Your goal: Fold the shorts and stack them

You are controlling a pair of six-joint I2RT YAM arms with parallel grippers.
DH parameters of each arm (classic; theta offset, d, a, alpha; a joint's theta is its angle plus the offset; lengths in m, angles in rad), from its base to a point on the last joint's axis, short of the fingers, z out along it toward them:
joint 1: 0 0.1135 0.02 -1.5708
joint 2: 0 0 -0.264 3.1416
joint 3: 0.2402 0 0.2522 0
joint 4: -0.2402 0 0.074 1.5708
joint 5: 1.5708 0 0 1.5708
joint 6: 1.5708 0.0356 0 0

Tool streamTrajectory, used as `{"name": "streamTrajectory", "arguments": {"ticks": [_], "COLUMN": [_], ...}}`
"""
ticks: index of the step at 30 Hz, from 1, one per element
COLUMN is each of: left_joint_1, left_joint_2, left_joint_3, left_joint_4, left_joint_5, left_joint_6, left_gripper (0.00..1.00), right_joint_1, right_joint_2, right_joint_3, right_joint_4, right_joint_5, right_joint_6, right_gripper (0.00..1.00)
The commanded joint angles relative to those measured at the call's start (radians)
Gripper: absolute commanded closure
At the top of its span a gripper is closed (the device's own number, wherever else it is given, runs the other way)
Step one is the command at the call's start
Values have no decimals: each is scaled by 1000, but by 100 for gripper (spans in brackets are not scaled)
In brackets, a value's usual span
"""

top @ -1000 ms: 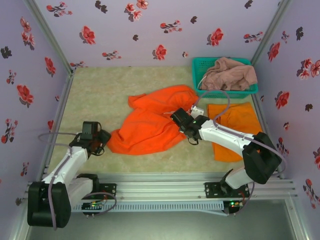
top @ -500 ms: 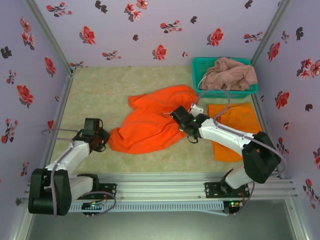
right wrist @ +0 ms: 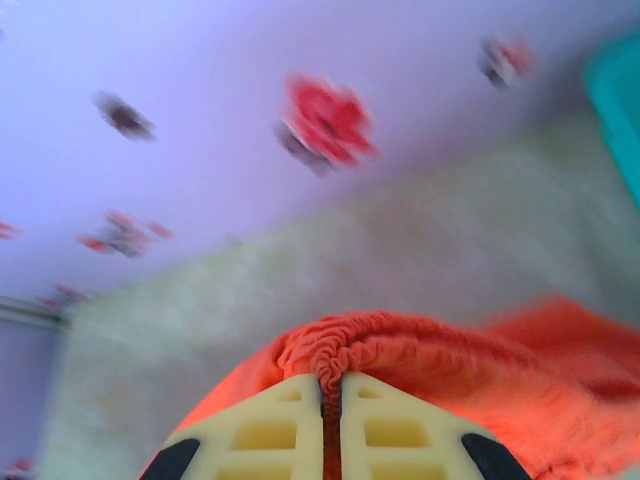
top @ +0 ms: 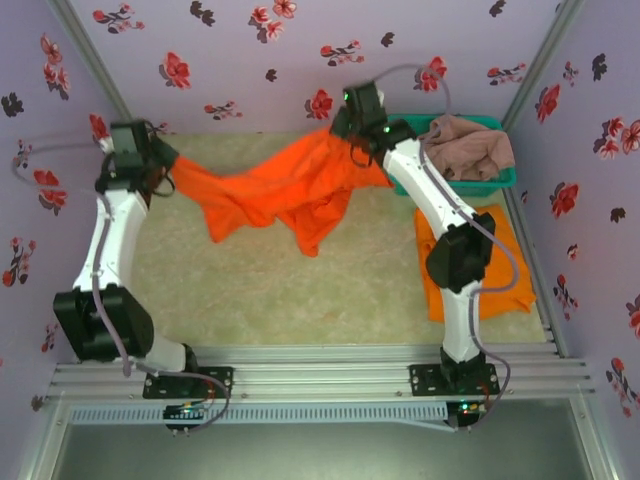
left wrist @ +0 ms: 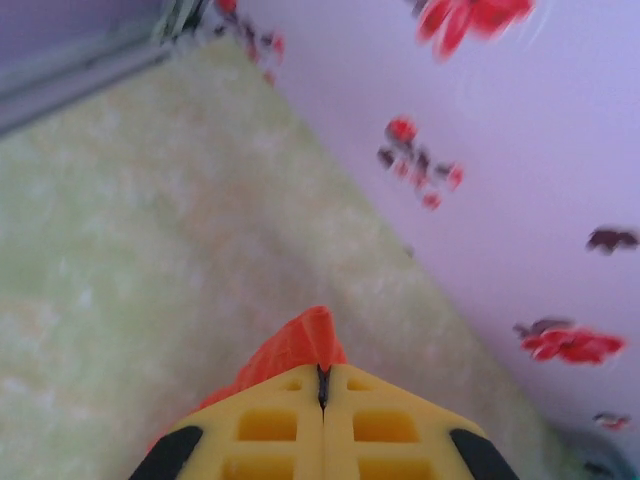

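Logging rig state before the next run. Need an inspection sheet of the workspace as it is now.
Surface: mat, pale green, no stains seen.
Job's things: held shorts, orange, stretched between both grippers; flat shorts, orange, on the mat at right, partly under the right arm; pink shorts, bunched in the basket.
Clutter: basket, teal, far right corner; nothing else seen.
Grippers: left gripper and right gripper, fingers shut on the held shorts.
Cables: grey cables loop off both arms.
Surroundings: floral walls; rail at the near edge.
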Motion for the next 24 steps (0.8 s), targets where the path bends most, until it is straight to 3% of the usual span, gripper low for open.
{"name": "streamTrajectory", "arguments": {"ticks": [1,4,7,11,14,18,24], "left_joint_1": [46,64,71,72,72,63,30], "left_joint_2": [62,95,92,-5,-177,-458,-775], "left_joint_3": [298,531,704,735,549,110,-440], "left_joint_4": [-109,-156,-176,-129,-2,176,173], "left_joint_5": [-3,0,-2,-2,20,36,40], "left_joint_6": [65,100,132,174,202,206,127], "left_gripper": [100,100,100,100,100,100,100], "right_joint_1": [-42,-78,-123,-147,-145,-128,-96], "right_joint_2": [131,175,107,-7,-119,-388,-666], "right_joint_3": [430,612,549,413,245,-283,-885], "right_joint_4": [-97,-20,128,230,247,409,501], "right_joint_5": [-188,-287,-404,-534,-609,-583,-504], "right_joint_6": [-71,-47,-8,-56,-125,-213,-282], "right_gripper": [100,100,100,100,100,100,100]}}
